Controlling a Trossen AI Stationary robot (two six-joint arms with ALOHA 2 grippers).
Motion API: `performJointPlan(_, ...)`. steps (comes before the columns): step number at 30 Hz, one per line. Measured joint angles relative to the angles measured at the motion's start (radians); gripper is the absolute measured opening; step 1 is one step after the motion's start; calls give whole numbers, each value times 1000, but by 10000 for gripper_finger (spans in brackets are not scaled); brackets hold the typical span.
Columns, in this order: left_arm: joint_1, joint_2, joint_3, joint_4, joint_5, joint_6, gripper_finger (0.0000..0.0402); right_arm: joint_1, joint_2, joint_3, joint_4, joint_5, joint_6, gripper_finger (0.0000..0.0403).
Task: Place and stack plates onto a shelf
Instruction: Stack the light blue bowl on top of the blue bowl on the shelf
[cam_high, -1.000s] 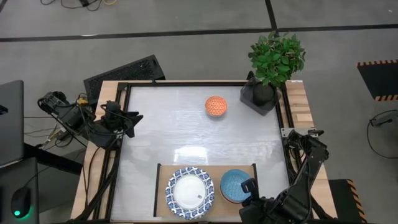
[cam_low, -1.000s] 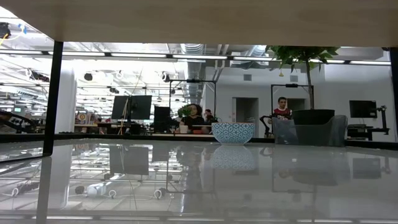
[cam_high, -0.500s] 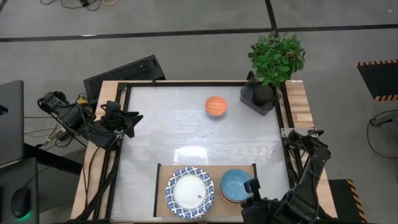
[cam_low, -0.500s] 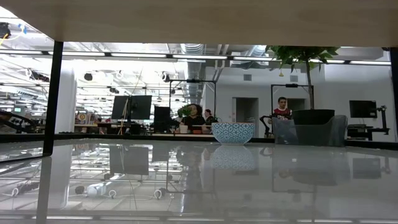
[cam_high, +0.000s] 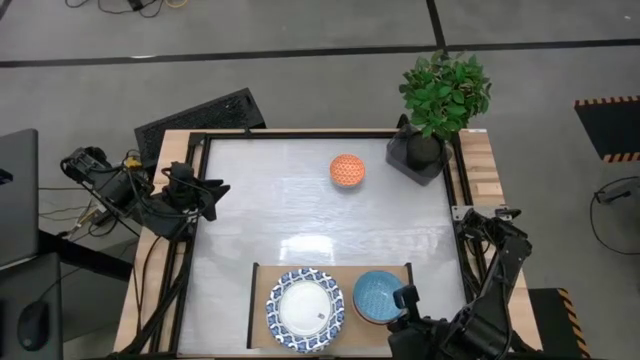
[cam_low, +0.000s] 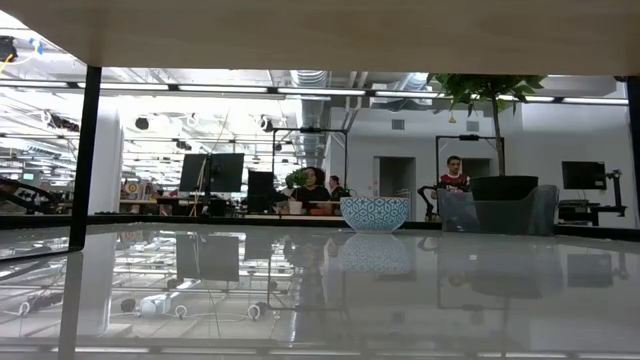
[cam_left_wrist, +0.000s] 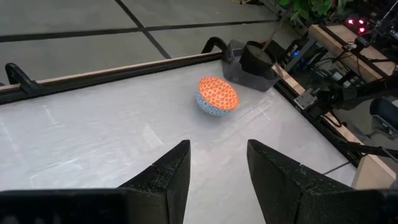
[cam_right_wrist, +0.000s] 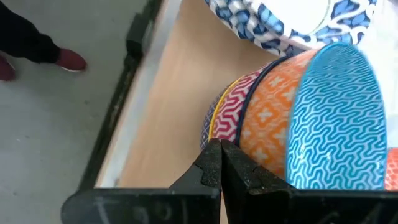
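The light-wood shelf (cam_high: 260, 300) sits at the table's near edge. On its left half lie blue-and-white rimmed plates (cam_high: 305, 309), also seen as plates (cam_right_wrist: 292, 18); how many are stacked I cannot tell. On its right half stands a nest of bowls (cam_high: 376, 297), red, orange and blue bowls (cam_right_wrist: 280, 124) in the right wrist view. My right gripper (cam_high: 405, 298) is shut just right of the bowls. My left gripper (cam_left_wrist: 217, 168) is open, parked above the table's left edge (cam_high: 195, 190). My right gripper (cam_right_wrist: 222, 152) has its shut fingertips close beside the wall of the red-patterned bowl (cam_right_wrist: 217, 124), coming steeply down from the table's right. I cannot tell whether they touch it.
A bowl with an orange inside and blue-patterned outside (cam_high: 347, 170) stands on the table's far middle, also seen as the bowl (cam_left_wrist: 217, 94) and the bowl (cam_low: 374, 213). A potted plant (cam_high: 440, 100) fills the far right corner. People sit in the room behind.
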Motion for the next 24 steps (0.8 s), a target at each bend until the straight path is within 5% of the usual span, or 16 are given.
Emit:
performJointPlan(14,0,0,0,0,0,-16,143,16,1,-11,-6,4,6,20)
performJointPlan(24,0,0,0,0,-8,-20,143,62,0,3,-3,141,82,20)
